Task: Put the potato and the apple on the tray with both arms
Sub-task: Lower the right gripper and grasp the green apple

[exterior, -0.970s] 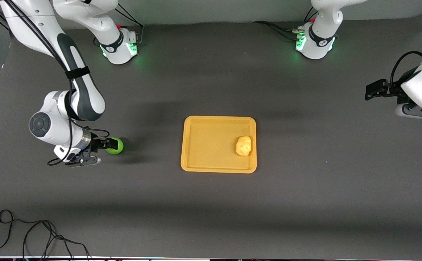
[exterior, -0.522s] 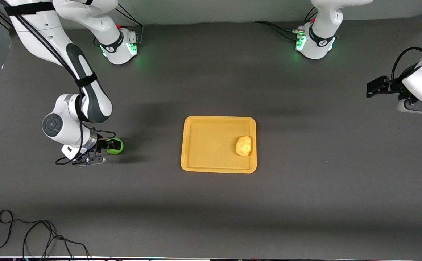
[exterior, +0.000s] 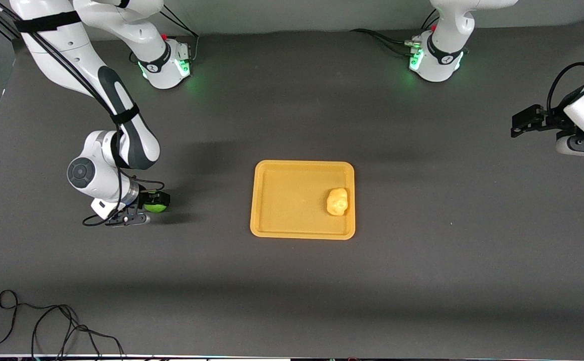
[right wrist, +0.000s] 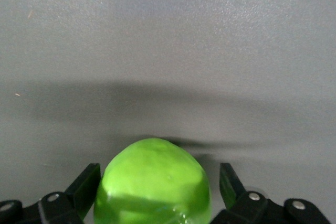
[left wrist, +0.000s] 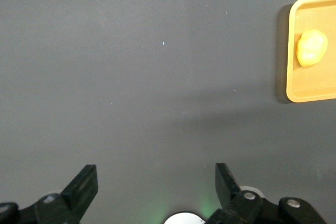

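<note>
The green apple (exterior: 157, 206) rests on the dark table toward the right arm's end. My right gripper (exterior: 152, 205) is low at the table, open, with one finger on each side of the apple (right wrist: 152, 182); small gaps show between the fingers (right wrist: 84, 184) and the fruit. The lumpy pale yellow potato (exterior: 337, 201) lies in the orange-yellow tray (exterior: 287, 200), near the rim toward the left arm's end. My left gripper (exterior: 520, 123) is open and empty, held up over the table at the left arm's end. Its wrist view (left wrist: 156, 187) shows the tray (left wrist: 315, 85) and potato (left wrist: 311, 47) far off.
The two arm bases (exterior: 165, 65) (exterior: 435, 62) stand at the table's edge farthest from the front camera. A loose black cable (exterior: 46, 326) lies at the corner nearest it, toward the right arm's end.
My right gripper has come down around the apple, which now sits deeper between the fingers. My left gripper has drawn a little farther toward its end of the table.
</note>
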`<state>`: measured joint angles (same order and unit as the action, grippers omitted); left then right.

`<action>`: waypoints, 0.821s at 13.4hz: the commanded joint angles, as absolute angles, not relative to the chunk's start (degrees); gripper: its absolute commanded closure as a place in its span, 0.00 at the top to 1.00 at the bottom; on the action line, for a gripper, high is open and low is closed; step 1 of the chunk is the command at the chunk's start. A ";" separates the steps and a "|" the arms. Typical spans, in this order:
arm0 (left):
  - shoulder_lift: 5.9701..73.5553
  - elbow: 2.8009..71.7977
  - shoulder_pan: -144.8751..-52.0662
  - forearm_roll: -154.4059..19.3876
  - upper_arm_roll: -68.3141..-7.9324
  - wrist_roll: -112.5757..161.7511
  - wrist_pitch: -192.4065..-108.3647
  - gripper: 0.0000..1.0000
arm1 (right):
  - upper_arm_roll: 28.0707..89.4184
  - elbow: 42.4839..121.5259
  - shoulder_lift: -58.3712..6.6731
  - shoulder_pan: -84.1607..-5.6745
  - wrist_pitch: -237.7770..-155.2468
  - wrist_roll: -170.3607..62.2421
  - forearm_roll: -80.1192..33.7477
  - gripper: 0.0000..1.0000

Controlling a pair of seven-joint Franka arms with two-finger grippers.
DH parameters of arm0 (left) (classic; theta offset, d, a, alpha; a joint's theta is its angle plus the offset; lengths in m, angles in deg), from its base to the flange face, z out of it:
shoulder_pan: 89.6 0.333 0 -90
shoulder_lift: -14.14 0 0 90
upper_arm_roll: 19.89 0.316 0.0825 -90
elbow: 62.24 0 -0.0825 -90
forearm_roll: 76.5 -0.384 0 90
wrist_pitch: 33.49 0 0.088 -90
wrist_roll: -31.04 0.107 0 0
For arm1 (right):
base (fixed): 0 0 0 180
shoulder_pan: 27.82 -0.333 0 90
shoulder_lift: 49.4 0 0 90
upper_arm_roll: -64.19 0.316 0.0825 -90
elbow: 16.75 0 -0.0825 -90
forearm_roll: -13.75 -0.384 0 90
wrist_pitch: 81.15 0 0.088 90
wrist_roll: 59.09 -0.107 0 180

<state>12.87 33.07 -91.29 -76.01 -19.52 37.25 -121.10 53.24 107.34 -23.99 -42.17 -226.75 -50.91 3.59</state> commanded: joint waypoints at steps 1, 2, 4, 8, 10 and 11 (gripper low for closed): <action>14.66 30.49 -92.41 -75.45 -18.66 34.56 -121.11 1.00 | 53.12 107.87 -24.09 -42.32 -227.76 -48.81 1.79 1.00; 14.93 30.23 -92.50 -75.53 -18.66 34.47 -121.03 1.00 | 53.12 107.88 -24.09 -42.32 -227.67 -48.81 1.79 1.00; 15.02 30.22 -92.67 -75.62 -18.66 34.47 -120.59 1.00 | 53.12 107.88 -24.18 -42.32 -227.58 -48.72 1.79 0.98; 15.46 30.14 -93.54 -75.71 -18.66 33.41 -120.23 1.00 | 53.38 107.44 -24.26 -42.41 -227.49 -48.63 1.88 0.61; 15.46 30.05 -95.39 -75.80 -17.08 33.50 -120.23 1.00 | 53.82 105.60 -24.61 -42.41 -227.06 -48.89 1.88 0.57; 15.46 30.05 -95.40 -75.71 -16.90 33.50 -120.15 1.00 | 53.82 103.76 -24.96 -42.67 -224.79 -48.98 1.88 0.55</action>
<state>14.90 31.64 -93.48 -75.92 -18.87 34.45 -121.21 53.56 106.31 -24.06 -42.28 -226.95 -50.89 3.59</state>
